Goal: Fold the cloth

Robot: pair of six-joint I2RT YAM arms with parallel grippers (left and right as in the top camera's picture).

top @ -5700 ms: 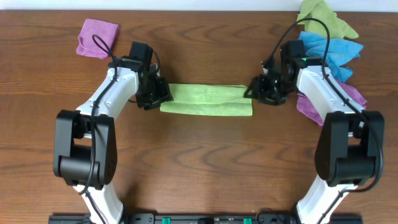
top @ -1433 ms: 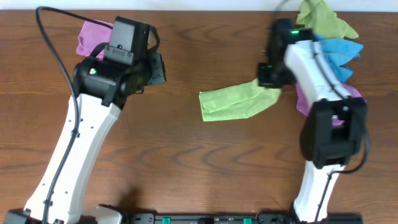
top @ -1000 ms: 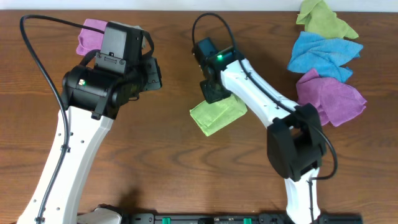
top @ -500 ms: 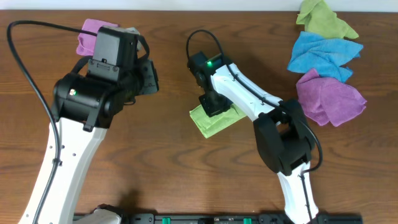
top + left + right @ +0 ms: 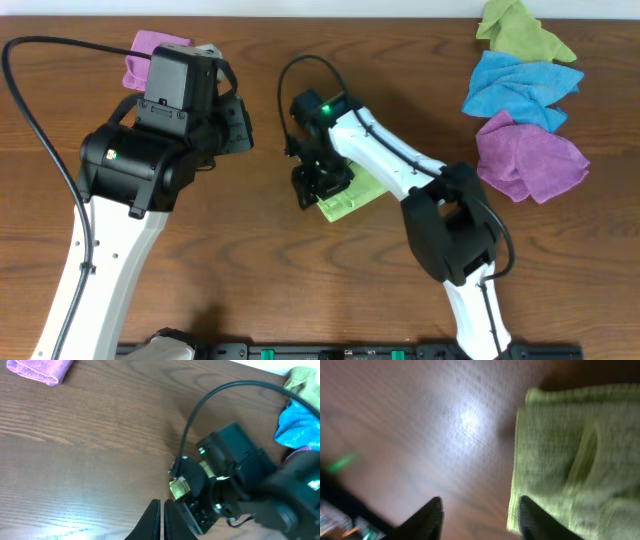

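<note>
Two robot arms are over a brown wooden table (image 5: 250,260). The green cloth (image 5: 350,194) lies folded near the middle of the overhead view, a little right of center. Part of it is hidden under the right gripper (image 5: 312,186).

The right arm reaches across from the lower right, and its gripper sits at the left edge of the cloth. In the right wrist view, the two dark fingers (image 5: 427,519) are spread apart at the bottom of the frame. Nothing is between them. The green cloth (image 5: 580,460) fills the right side of that view, with one fingertip just at its edge. The view is blurry, and a bright spot of light shines on the wood.

The left arm is big in the upper left of the overhead view. Its gripper (image 5: 232,118) is up above the table, well apart from the cloth. In the left wrist view, the fingertips (image 5: 152,520) show at the bottom edge with only a thin gap between them, holding nothing.

A small purple cloth (image 5: 150,58) lies at the upper left. At the upper right sit a light green cloth (image 5: 520,30), a blue cloth (image 5: 522,85) and a purple cloth (image 5: 530,155) in a row going down.

No words or labels can be read anywhere. A small green light (image 5: 325,107) glows on the right arm.
</note>
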